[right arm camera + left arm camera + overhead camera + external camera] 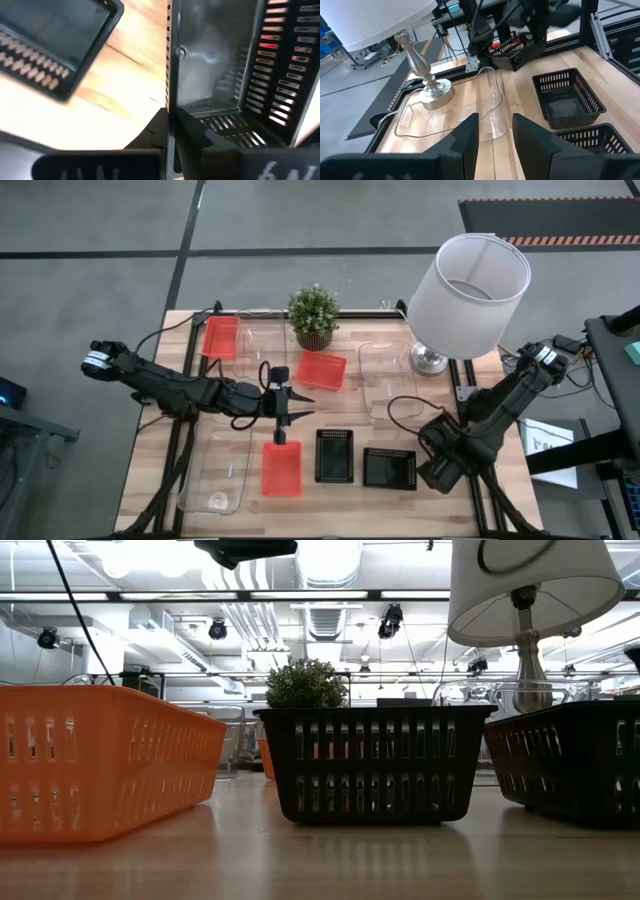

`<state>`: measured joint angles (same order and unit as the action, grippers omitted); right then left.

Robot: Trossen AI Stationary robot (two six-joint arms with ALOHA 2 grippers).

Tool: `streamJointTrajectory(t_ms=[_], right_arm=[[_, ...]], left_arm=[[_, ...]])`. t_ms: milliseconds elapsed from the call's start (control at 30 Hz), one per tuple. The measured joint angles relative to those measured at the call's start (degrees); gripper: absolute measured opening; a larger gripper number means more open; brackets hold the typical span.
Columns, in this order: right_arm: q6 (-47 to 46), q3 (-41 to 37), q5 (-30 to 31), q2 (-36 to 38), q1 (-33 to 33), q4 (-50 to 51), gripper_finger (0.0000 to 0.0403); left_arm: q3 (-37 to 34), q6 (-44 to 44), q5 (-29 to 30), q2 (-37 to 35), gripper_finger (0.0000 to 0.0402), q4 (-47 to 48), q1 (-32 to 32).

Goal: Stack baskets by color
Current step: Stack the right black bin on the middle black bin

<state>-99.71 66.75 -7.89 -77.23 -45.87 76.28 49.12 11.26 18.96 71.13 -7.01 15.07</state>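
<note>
Baskets lie spread over the desk: 2 black baskets side by side at the near edge, 3 red-orange ones and 3 clear ones. The right gripper is pinched onto the wall of a third black basket, held up off the desk. The left gripper, fingers spread, hovers between 2 red-orange baskets, holding nothing.

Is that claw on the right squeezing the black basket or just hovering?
Squeezing. The right gripper has its fingers pinched shut on the wall of a black basket, seen up close from its own wrist camera.
</note>
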Motion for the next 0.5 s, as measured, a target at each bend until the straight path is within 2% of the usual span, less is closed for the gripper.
streamJointTrajectory(t_ms=[200,367,500], right_arm=[[23.8,8.3,3.4,-0.9,0.0,1.1,0.0012],[41.6,14.4,4.5,-3.4,-0.1,0.7,0.0012],[52.5,17.5,8.4,-5.8,-0.3,-0.7,0.0011]], left_arm=[[-0.7,-0.4,-0.1,0.0,0.0102,-0.7,0.0],[-5.2,-1.6,-0.2,0.0,0.0102,-7.8,0.0],[-7.9,-1.8,-0.2,0.0,0.0102,-13.8,0.0]])
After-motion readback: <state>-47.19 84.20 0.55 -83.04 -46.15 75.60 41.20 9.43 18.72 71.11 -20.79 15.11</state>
